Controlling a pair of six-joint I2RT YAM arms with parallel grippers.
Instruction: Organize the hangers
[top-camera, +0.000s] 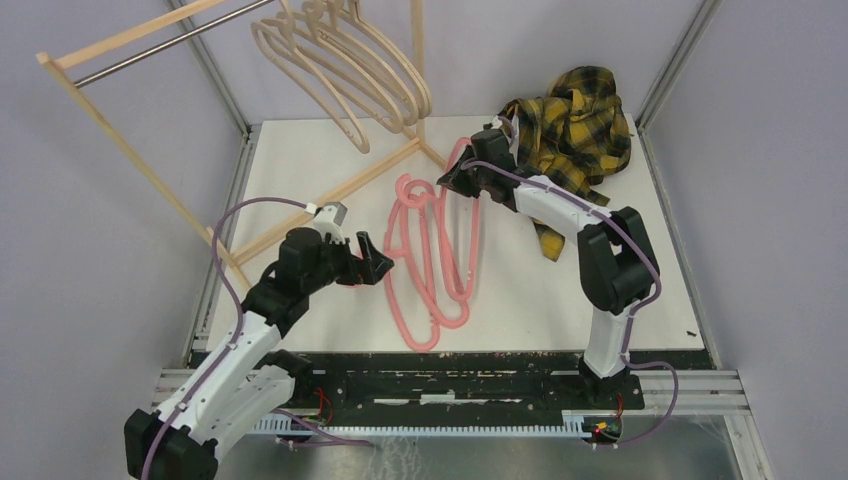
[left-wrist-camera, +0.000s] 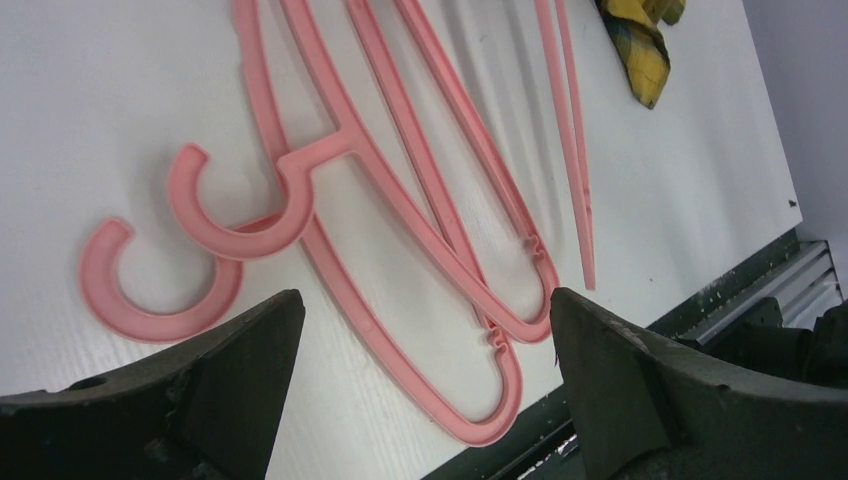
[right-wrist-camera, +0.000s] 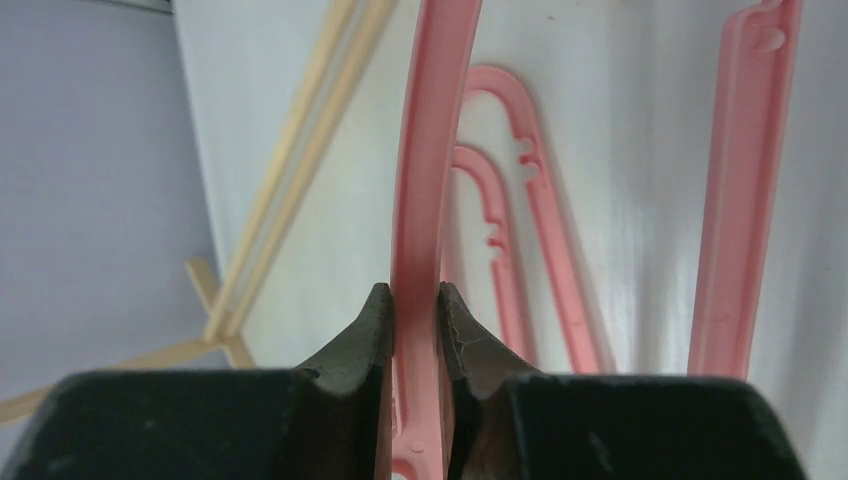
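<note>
White tabletop (top-camera: 620, 290), wooden rack (top-camera: 130, 155) at back left. Already hung on rail (top-camera: 150, 50): beige hangers (top-camera: 400, 95). Not yet hung, lying mid-table: pink hangers (left-wrist-camera: 320, 150). Pinches bar of one pink hanger (right-wrist-camera: 425, 150) in right gripper (right-wrist-camera: 415, 300); holds left gripper (left-wrist-camera: 425, 300) wide open, empty, above their hooks.

Bright, even, diffuse light; the thin pink plastic hangers (left-wrist-camera: 335, 150) cast soft shadows on my white table (left-wrist-camera: 120, 100). My near dark fingertips (right-wrist-camera: 375, 322) blur.

Jaws clamped on pink hanger (right-wrist-camera: 428, 150), more hangers (right-wrist-camera: 545, 230) beyond, wooden rack (right-wrist-camera: 298, 170)
</note>
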